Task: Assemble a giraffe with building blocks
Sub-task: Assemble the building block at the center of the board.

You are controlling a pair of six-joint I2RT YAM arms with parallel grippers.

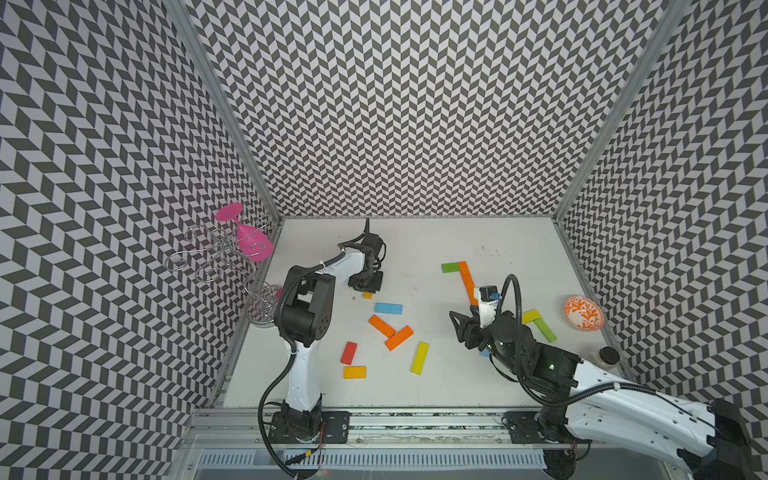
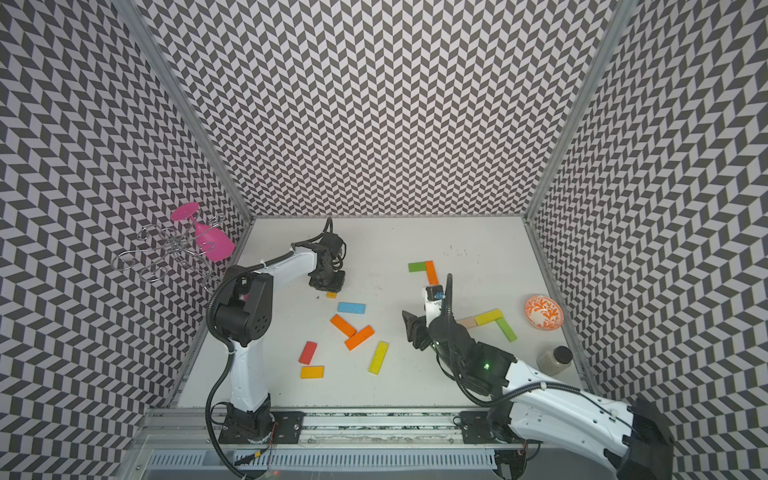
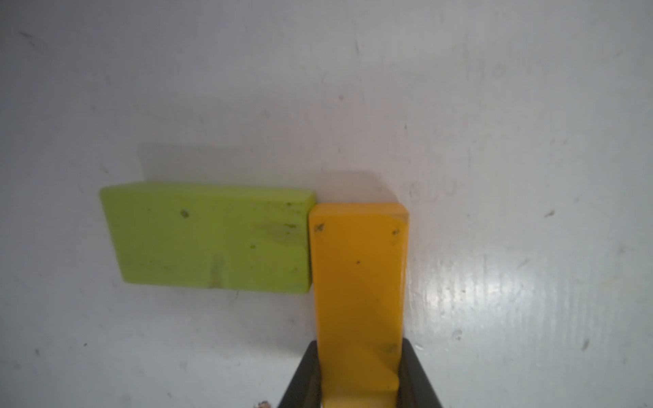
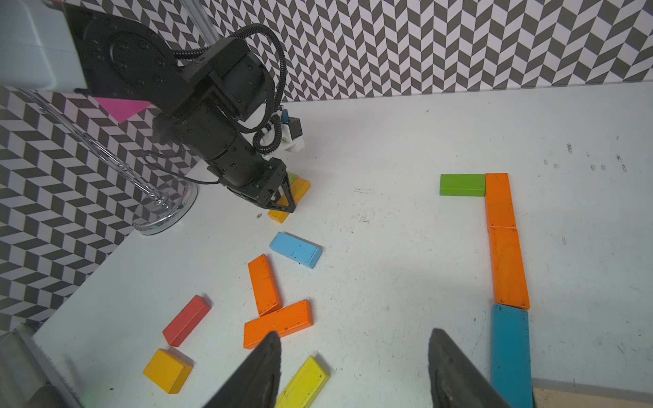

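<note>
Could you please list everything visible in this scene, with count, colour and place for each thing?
orange blocks: 4, orange, two end to end in the built line, two touching among the loose ones.
amber blocks: 2, amber, one loose, one gripped.
green blocks: 3, green, one at the line's far end, one on the right side, a lime one beside the gripped amber.
blue blocks: 2, light blue loose, darker blue in the line.
yellow blocks: 2, yellow, one loose, one on the right side.
red block: 1, red, beside loose amber.
plain wood block: 1, unpainted, by right arm.
bowl: 1, orange-white, right side.
jar: 1, dark lid, right edge.
wine glass: 1, pink, on rack.
wire rack: 1, silver, left edge.
left gripper: 1, black, shut on amber block.
right gripper: 1, black, open, empty.
</note>
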